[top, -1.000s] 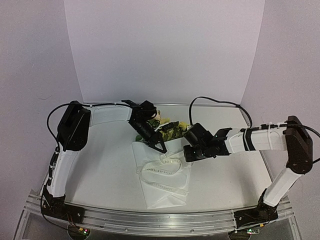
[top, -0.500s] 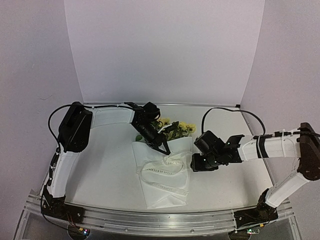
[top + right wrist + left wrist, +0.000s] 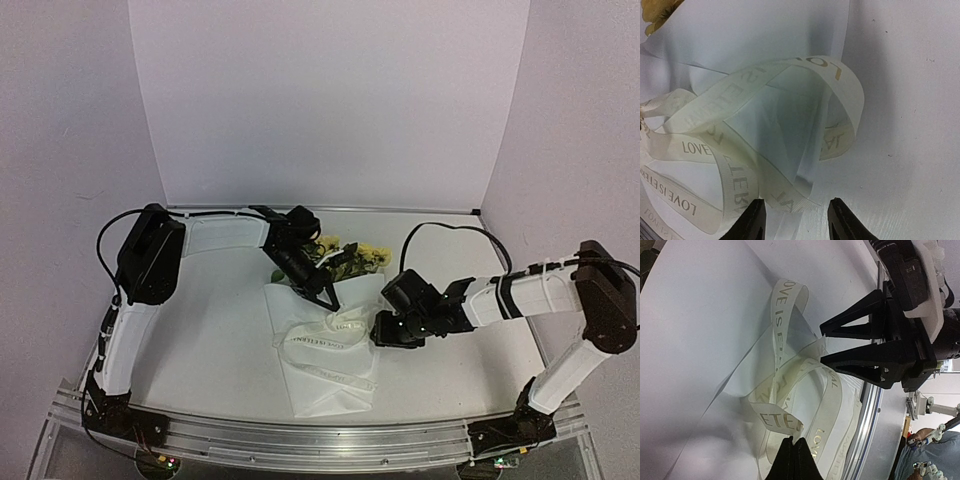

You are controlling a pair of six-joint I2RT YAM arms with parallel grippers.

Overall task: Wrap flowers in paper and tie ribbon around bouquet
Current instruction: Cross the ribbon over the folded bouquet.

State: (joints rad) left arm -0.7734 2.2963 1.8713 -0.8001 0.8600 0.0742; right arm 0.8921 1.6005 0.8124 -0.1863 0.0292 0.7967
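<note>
Left hand [image 3: 327,297] is closed, its two black fingertips pressed together and pointing down at the upper part of the wrap. I cannot tell whether a strand is caught between them. Right hand [image 3: 378,333] stands open with nothing between its fingers, held low just to the right of the ribbon [image 3: 325,345].

That ribbon lies in slack, floppy loops across the middle of the paper [image 3: 322,392], off-white with gold lettering. One loop arches up on the side nearest the right hand. In the right wrist view a cut end lies just ahead of the gap between the fingers. The loops are loose and not drawn tight around anything.

Beneath them the paper is folded into a long white wrap, lying flat with its wide mouth away from the arm bases. The flowers [image 3: 365,257], yellow blossoms with green leaves, stick out of that mouth, just beside the left hand's wrist.

All of this rests near the middle of the white tabletop [image 3: 210,340], between the two arms. A pale backdrop [image 3: 330,100] rises behind, and a metal rail [image 3: 320,440] runs along the near edge.
</note>
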